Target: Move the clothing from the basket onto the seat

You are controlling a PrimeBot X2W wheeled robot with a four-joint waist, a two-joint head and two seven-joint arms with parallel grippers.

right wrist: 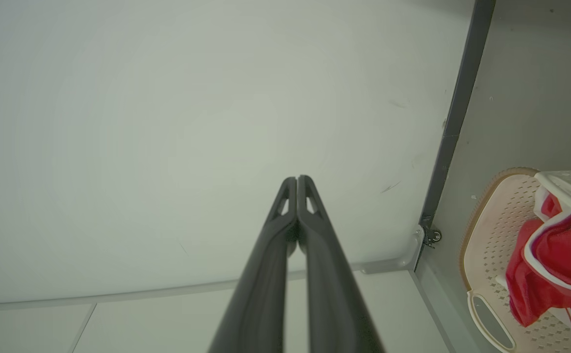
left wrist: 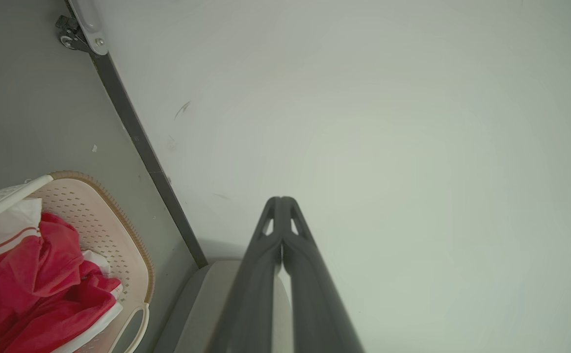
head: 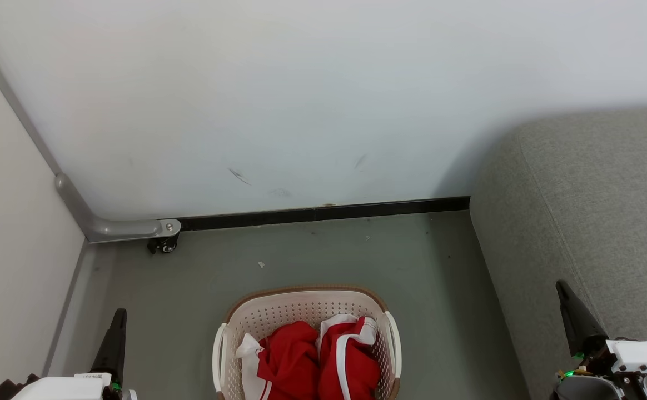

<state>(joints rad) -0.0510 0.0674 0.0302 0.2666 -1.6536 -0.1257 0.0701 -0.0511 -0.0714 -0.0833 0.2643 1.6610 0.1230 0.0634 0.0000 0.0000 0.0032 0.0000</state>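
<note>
Basket (head: 301,290) near seat (head: 596,211); apparent caster (head: 165,245) by wall (head: 301,100)

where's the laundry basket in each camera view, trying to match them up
head view: basket at bottom centre, cut by the lower edge.
left wrist view: basket in the lower left corner.
right wrist view: basket at the right edge, lower half.
shared landmark: black caster at the wall's foot; caster top left in left wrist, caster just left of the basket in right wrist.
</note>
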